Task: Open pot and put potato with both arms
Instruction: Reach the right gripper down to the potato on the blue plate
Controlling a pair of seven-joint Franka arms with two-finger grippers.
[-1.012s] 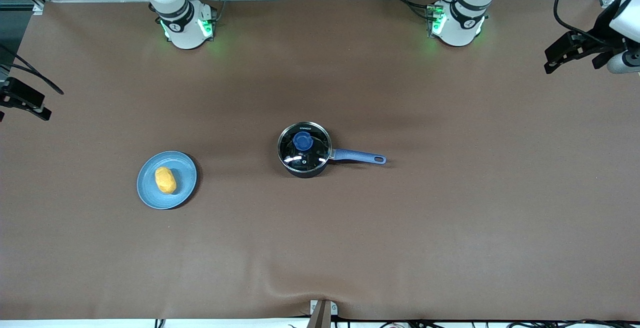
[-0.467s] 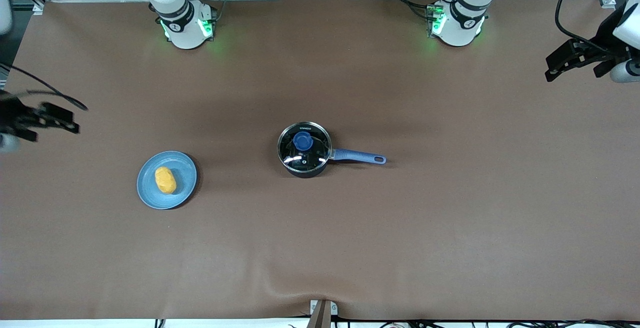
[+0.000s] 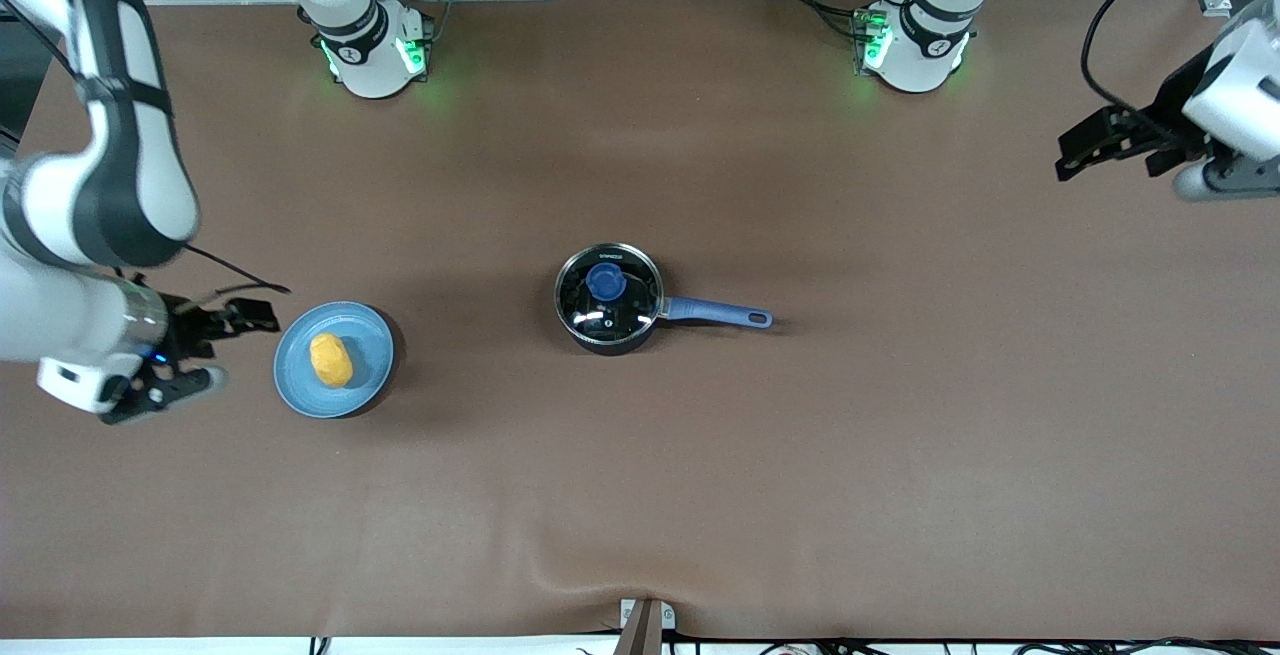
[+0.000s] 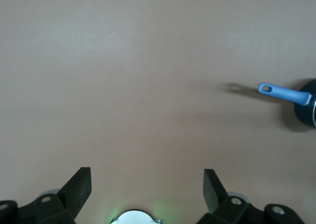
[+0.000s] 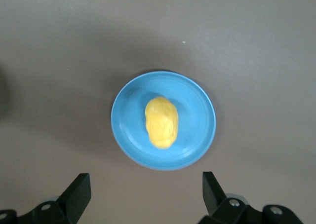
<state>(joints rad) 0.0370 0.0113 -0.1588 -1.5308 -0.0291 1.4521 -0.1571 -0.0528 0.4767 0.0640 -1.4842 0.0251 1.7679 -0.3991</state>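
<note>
The black pot [image 3: 608,310] stands mid-table with its glass lid [image 3: 630,300] and blue knob [image 3: 605,282] on. Its blue handle [image 3: 720,313] points toward the left arm's end. The yellow potato [image 3: 331,359] lies on a light-blue plate [image 3: 375,335] toward the right arm's end. My right gripper [image 3: 215,350] is open and empty beside the plate; in the right wrist view [image 5: 145,189] it faces the potato [image 5: 161,122]. My left gripper [image 3: 1075,155] is open and empty over the left arm's end of the table [image 4: 145,184], apart from the pot handle [image 4: 284,92].
The brown table cover [image 3: 900,435] is bare round the pot and plate. Both arm bases [image 3: 370,55] stand at the table's edge farthest from the front camera. A small metal bracket [image 3: 645,620] sits at the nearest edge.
My right arm has swung in from the table's end and its gripper now sits beside the plate. My left gripper has shifted a little toward the pot.
</note>
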